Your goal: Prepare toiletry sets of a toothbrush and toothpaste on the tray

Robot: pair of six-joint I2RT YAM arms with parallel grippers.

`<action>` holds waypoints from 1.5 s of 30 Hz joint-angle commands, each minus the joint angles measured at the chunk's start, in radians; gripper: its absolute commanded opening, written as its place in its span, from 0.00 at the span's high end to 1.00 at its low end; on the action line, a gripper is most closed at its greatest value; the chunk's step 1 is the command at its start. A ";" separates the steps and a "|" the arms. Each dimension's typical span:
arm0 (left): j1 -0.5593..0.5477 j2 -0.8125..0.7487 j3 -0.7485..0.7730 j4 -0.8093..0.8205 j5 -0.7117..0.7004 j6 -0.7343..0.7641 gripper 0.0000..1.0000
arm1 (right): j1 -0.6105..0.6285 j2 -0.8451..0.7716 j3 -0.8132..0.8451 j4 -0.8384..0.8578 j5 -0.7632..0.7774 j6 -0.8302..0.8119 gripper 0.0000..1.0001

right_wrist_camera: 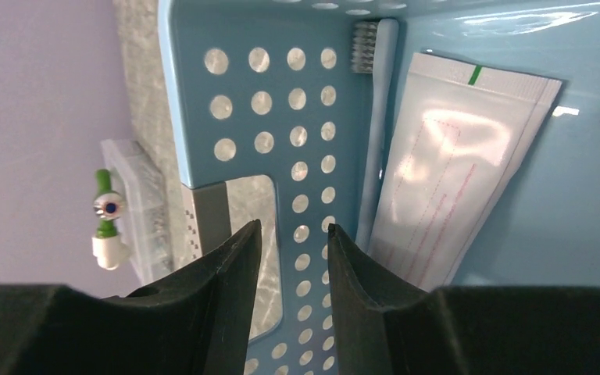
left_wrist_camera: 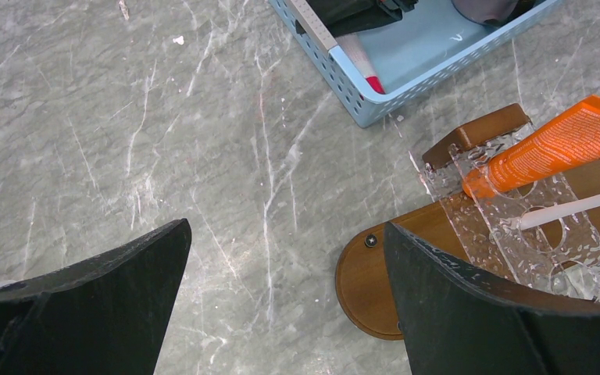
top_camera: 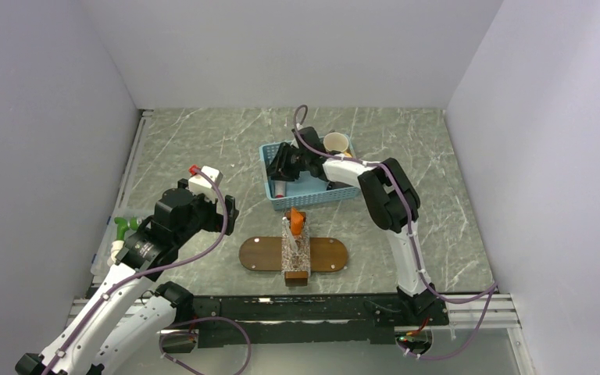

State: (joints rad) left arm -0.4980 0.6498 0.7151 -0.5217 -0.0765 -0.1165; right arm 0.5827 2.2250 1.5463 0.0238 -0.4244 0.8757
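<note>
The dark-brown oval tray lies at the front centre and carries a clear holder. The orange toothpaste leans in the holder; the left wrist view shows the toothpaste beside a white toothbrush handle in the holder on the tray. My left gripper is wide open and empty, above the table left of the tray. My right gripper is in the blue basket's left end, its jaws narrowly parted by the basket wall. A light-blue toothbrush and a white tube lie in the basket.
The light-blue mesh basket stands behind the tray, with a paper cup at its far corner. A green-topped bottle stands at the left. A clear box shows past the basket wall.
</note>
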 commanded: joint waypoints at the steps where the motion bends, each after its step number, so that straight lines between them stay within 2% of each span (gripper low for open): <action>1: 0.005 -0.011 0.025 0.020 -0.008 0.009 0.01 | -0.026 -0.070 -0.024 0.152 -0.091 0.081 0.61; 11: 0.006 -0.016 0.026 0.021 -0.011 0.012 0.01 | -0.045 -0.073 0.025 -0.005 -0.068 -0.008 0.64; 23: 0.008 -0.016 0.027 0.023 -0.005 0.013 0.01 | -0.037 -0.020 0.058 -0.071 -0.061 -0.012 0.74; 30: 0.010 -0.014 0.026 0.023 -0.010 0.011 0.01 | -0.018 0.030 0.109 -0.144 -0.020 -0.053 0.75; 39: 0.009 -0.006 0.026 0.024 -0.011 0.012 0.01 | -0.003 0.062 0.164 -0.252 0.070 -0.135 0.78; 45: 0.009 -0.004 0.026 0.025 -0.007 0.012 0.01 | 0.002 0.026 0.182 -0.337 0.197 -0.221 0.78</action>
State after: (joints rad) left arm -0.4931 0.6460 0.7151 -0.5213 -0.0765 -0.1162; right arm 0.5797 2.2768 1.6897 -0.2211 -0.3454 0.7395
